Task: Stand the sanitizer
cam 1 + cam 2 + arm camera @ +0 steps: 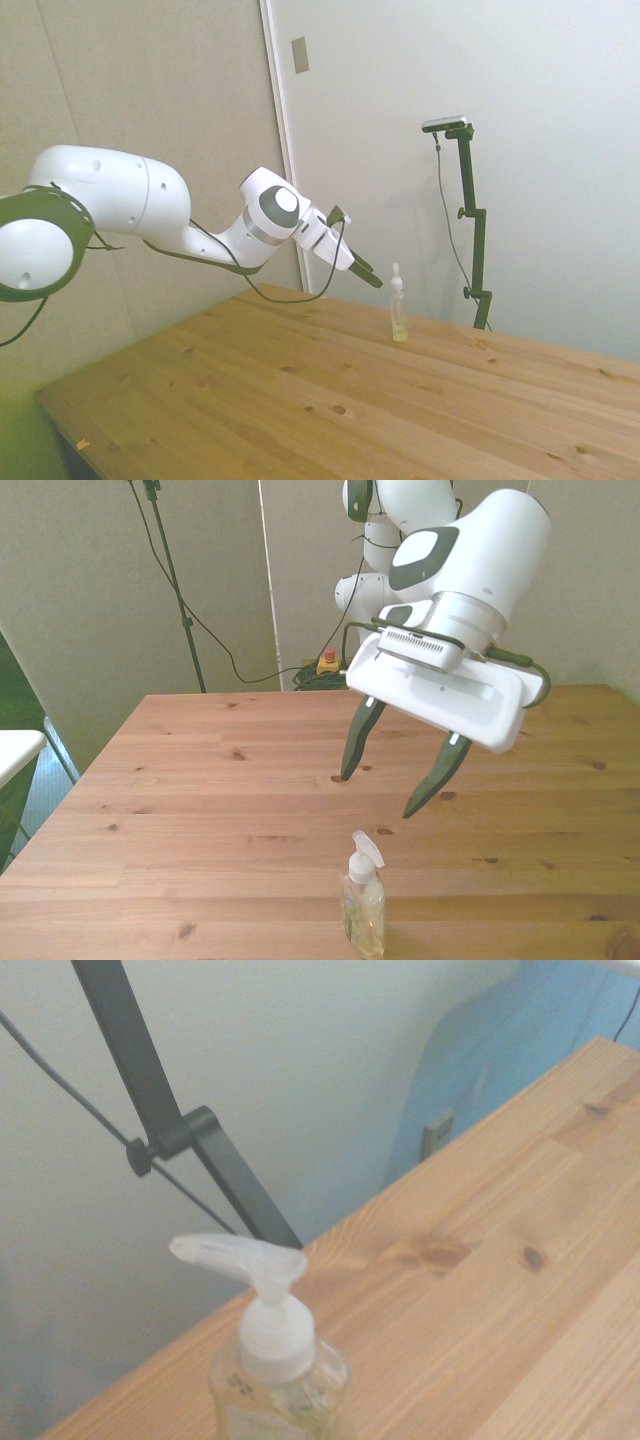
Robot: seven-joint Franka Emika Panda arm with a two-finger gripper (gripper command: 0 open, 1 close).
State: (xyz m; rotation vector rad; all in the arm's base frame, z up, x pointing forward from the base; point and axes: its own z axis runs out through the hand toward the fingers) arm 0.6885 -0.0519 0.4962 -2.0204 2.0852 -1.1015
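— Where is the sanitizer (362, 905) found?

— Upright on the table (200, 780), near the edge, apart from the gripper (395, 780), whose jaws are spread wide and hold nothing.

— What could be spoiled?

— The narrow bottle could be toppled if its pump top (245, 1260) were clipped by a finger.

Setting: a robotics test room or lab, not a home.
Arm: a white Franka arm (150, 215) reaching over the table (its base stands behind the far edge).
Work surface: a plain knotty wooden table (200, 780), bare planks.
Walls: blank pale panels (150, 80) with a vertical seam, no decoration.
Floor clutter: loose cables (305, 675) and a red-and-yellow stop button (328, 661) behind the table.
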